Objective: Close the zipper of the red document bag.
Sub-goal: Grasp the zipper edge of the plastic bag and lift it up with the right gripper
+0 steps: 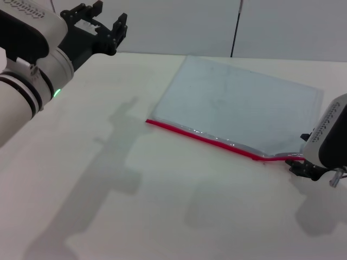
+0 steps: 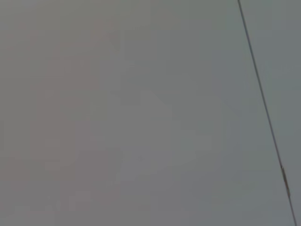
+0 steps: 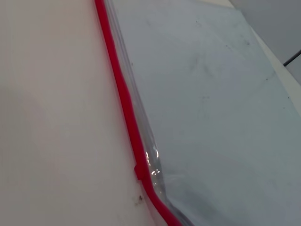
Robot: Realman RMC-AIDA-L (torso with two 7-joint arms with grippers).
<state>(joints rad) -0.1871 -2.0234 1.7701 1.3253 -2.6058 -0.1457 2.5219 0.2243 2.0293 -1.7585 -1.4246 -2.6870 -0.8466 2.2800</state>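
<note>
The red document bag [image 1: 238,97] lies flat on the white table, a translucent pale blue-grey pouch. Its zipper [image 1: 206,139] is the red strip along the long edge nearest me. My right gripper [image 1: 299,165] sits low at the zipper's right end, where the strip kinks slightly upward. The right wrist view looks along the zipper [image 3: 124,94] and the bag [image 3: 211,117], with a small red lump [image 3: 139,172] on the strip. My left gripper [image 1: 105,24] hangs open and empty, high at the far left, well away from the bag.
The white table [image 1: 135,206] stretches bare in front of and to the left of the bag. A pale wall with a dark vertical seam [image 1: 236,27] stands behind it. The left wrist view holds only that grey wall and the seam [image 2: 263,103].
</note>
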